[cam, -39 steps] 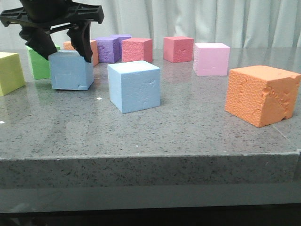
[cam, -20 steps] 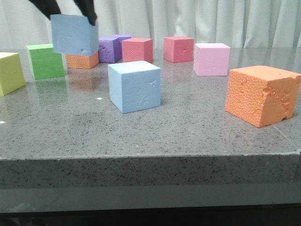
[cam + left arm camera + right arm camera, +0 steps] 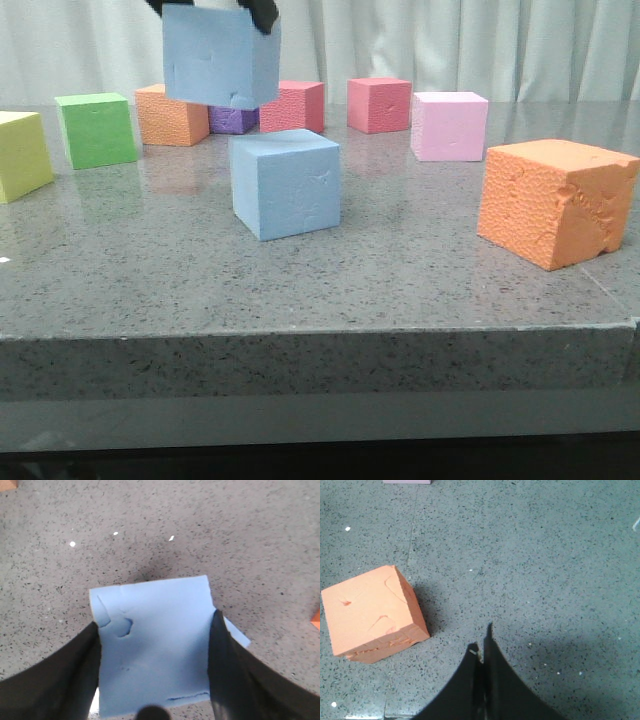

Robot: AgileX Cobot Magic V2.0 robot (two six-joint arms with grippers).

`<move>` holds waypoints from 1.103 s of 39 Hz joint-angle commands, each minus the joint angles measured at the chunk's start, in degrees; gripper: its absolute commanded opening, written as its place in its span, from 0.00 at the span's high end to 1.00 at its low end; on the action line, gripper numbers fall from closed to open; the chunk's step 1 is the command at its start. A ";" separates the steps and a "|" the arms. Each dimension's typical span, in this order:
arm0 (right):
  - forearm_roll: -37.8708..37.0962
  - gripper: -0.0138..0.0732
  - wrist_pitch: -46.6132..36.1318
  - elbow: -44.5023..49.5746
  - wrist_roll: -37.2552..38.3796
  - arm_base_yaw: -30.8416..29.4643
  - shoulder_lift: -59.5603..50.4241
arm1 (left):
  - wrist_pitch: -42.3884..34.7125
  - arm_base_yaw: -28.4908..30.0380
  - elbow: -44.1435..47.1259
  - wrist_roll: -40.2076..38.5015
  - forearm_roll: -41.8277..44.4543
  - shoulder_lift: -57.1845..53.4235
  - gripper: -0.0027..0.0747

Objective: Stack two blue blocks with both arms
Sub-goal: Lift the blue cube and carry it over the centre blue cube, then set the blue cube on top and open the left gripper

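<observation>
Aloft: blue block (image 3: 220, 55) in L gripper (image 3: 155, 630).

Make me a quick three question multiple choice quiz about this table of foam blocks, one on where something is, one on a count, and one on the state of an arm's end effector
1. Where is the held blue block?
A. In the air, above and a little left of the other blue block
B. Flat on the table beside the green block
C. On top of the pink block

2. How many orange blocks does the front view show?
A. One
B. Two
C. Four

3. What state is the right end effector in?
A. Gripping an orange block
B. Wide open
C. Shut and empty

Answers:
1. A, the left end effector clamps it clear of the table.
2. B, a large one front right and a smaller one at the back left.
3. C, its fingers meet over bare table, apart from the orange block.
</observation>
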 commanded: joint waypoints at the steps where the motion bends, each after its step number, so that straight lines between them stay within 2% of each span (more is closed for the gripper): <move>1: -1.14 0.91 -3.05 -1.30 -0.30 -0.47 -0.73 | -1.95 -0.75 -1.92 0.03 -2.20 -2.98 0.58; 6: -1.14 0.91 -2.54 -1.30 -0.30 -0.47 -0.73 | -3.67 -0.84 -1.17 0.06 -5.69 -2.42 0.58; 32: -1.14 0.91 -1.73 -1.30 -0.30 -0.47 -0.73 | -3.21 -3.18 0.26 0.06 -4.42 -0.25 0.56; 43: -1.08 0.91 -1.75 -1.30 -0.30 -0.47 -0.73 | -3.21 -3.18 0.63 0.15 -4.81 -0.25 0.28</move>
